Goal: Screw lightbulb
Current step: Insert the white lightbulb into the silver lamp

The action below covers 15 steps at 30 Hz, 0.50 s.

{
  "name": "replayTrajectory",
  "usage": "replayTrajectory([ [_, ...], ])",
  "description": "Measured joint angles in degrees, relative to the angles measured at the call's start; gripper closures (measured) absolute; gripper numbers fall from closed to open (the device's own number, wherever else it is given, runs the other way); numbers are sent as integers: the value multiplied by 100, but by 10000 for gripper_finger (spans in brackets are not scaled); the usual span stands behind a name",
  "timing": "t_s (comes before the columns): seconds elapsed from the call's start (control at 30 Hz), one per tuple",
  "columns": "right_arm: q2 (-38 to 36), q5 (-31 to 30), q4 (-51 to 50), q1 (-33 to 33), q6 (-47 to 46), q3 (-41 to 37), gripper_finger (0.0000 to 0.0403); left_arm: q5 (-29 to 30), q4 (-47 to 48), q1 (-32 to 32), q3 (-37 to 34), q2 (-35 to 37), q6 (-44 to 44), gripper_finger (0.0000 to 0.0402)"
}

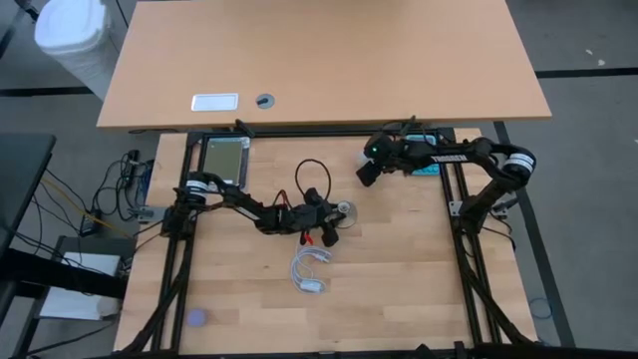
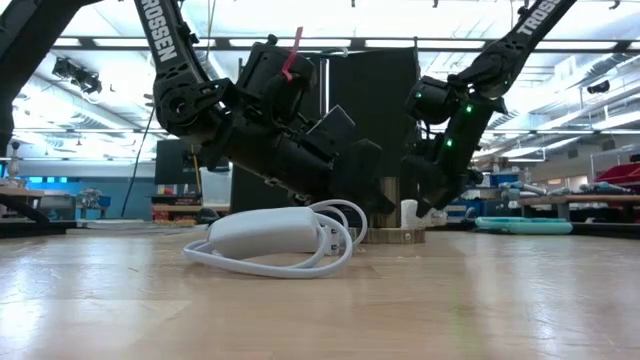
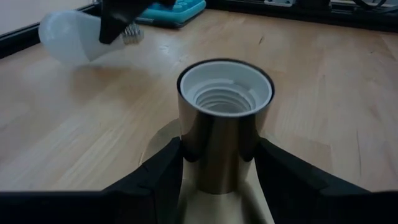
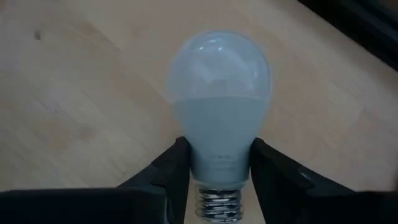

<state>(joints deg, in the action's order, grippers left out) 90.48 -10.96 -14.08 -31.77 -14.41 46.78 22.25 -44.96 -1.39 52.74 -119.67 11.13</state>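
Right gripper (image 4: 219, 171) clamped on the neck of the white frosted pear-shaped lightbulb (image 4: 219, 93), held sideways above the wood, well apart from the upright metallic socket cylinder (image 3: 222, 134) pinched by left gripper (image 3: 219, 168).

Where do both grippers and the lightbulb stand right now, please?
Right gripper shut on lightbulb. Left gripper clamps metal socket, opening clear. White cable beside socket, not blocking.

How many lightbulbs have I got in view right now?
1. The lightbulb is just above the wooden table right of the middle, clamped at its neck by the right gripper. The socket held by the left gripper is empty. None others visible.
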Motion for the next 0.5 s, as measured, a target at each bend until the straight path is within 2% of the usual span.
replayTrajectory([
  [0.3, -499, 177, -477, 189, 96, -23, 265, -14, 99, 31, -12, -14, 146, 204],
  [0.5, -891, 179, -270, 468, -130, -556, 274, -1, 79, 44, -12, -14, 159, 204],
])
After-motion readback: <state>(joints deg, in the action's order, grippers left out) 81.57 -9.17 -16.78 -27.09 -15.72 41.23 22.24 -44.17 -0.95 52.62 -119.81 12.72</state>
